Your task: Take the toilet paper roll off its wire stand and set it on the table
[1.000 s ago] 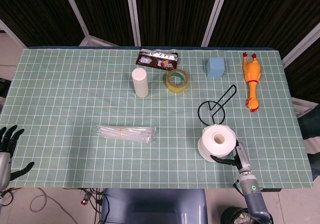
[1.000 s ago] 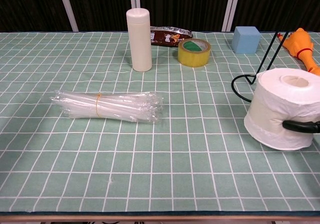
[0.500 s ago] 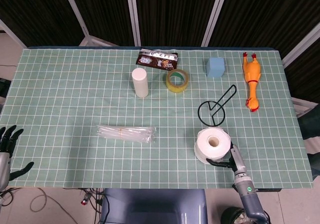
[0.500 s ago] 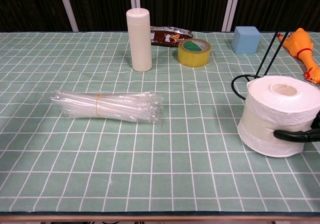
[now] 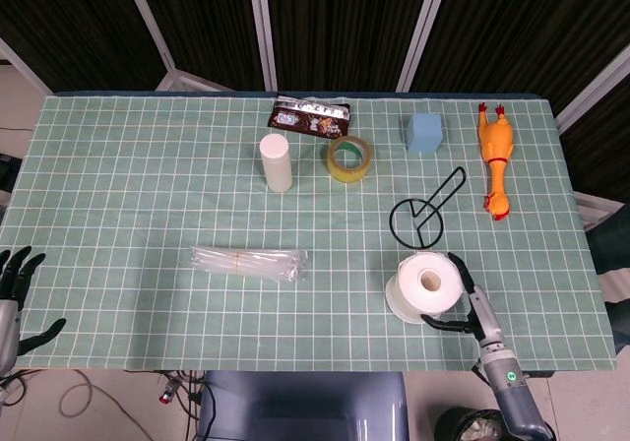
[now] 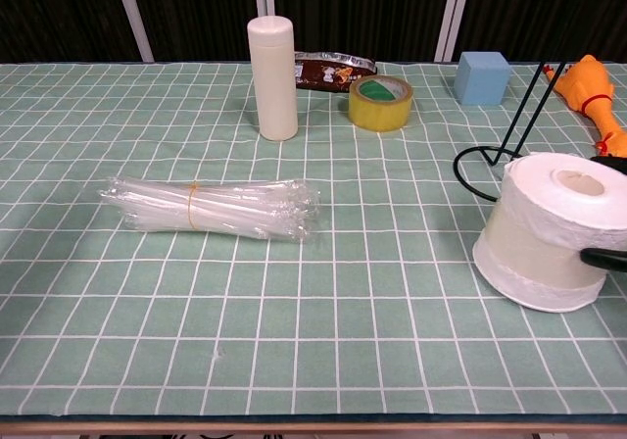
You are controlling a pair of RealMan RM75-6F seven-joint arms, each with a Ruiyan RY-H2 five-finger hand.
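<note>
The white toilet paper roll (image 5: 425,285) (image 6: 549,243) stands on end on the green gridded table (image 5: 118,195) near its front edge, leaning slightly. It is off the black wire stand (image 5: 418,220) (image 6: 487,157), which stands empty just behind it. My right hand (image 5: 463,305) reaches in from the front right and holds the roll, its thumb against the near side and a finger along the right side. Only dark fingertips (image 6: 607,259) show at the chest view's right edge. My left hand (image 5: 15,293) hangs off the table's front left corner, fingers apart and empty.
A bag of clear straws (image 5: 248,263) (image 6: 211,209) lies at centre front. Along the back stand a white bottle (image 5: 276,162), a yellow tape roll (image 5: 349,158), a snack packet (image 5: 310,117), a blue cube (image 5: 425,133) and a rubber chicken (image 5: 497,156).
The roll came down toward the front edge and leftward, then shifted slightly back to the right with my right hand. Less of the thumb now crosses its side. My left hand has not moved.
</note>
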